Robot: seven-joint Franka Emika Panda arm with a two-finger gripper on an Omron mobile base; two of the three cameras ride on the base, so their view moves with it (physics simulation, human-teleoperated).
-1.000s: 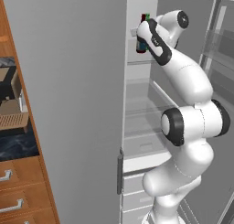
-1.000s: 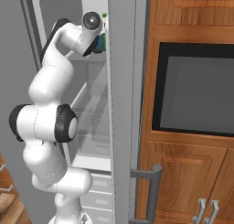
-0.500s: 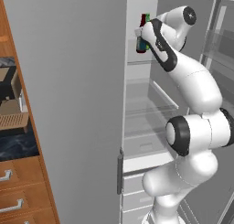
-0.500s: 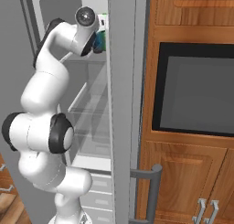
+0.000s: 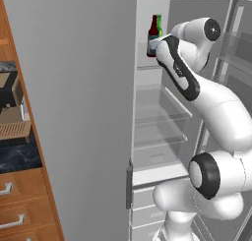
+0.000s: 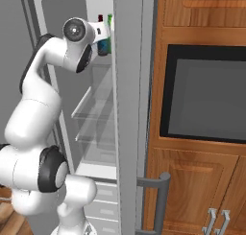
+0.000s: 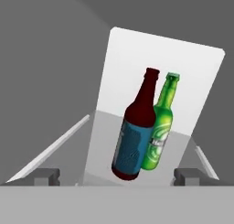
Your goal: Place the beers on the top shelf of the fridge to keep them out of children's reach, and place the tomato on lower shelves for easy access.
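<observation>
Brown bottle [image 7: 135,137] beside green bottle [image 7: 160,129] on top shelf [image 7: 103,141]; pincer [image 7: 116,176] wide, empty, backed off.

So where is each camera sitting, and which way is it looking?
Left base view: behind the arm on its left, looking into the fridge; the white arm reaches to the brown bottle.
Right base view: behind on the right, facing the fridge door edge and oven; the arm rises at left.
Hand view: on the hand, looking past the open gripper at the brown bottle and green bottle.
All three show both bottles on the top shelf.
</observation>
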